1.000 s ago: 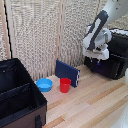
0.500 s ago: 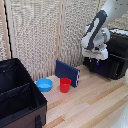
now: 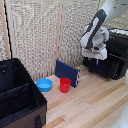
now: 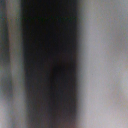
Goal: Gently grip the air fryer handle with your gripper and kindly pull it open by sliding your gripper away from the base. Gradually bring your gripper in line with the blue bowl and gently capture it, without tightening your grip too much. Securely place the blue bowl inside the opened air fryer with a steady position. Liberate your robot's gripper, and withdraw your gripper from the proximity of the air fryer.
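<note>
The matte-black air fryer (image 3: 114, 57) stands at the exterior view's right, on the wooden table. My gripper (image 3: 95, 60) hangs from the white arm right against the fryer's front face. Its blue-tipped fingers are too small and blurred to show whether they are open or shut. The air fryer handle is hidden behind the gripper. The blue bowl (image 3: 44, 84) sits upright on the table, well off toward the exterior view's left, with nothing touching it. The wrist view is a blur: a dark band between pale areas, nothing recognisable.
A red cup (image 3: 65, 85) stands just beside the bowl, and a dark-blue flat panel (image 3: 67, 73) leans behind it. A large black fabric case (image 3: 17, 97) fills the lower left. A slatted wall runs behind everything.
</note>
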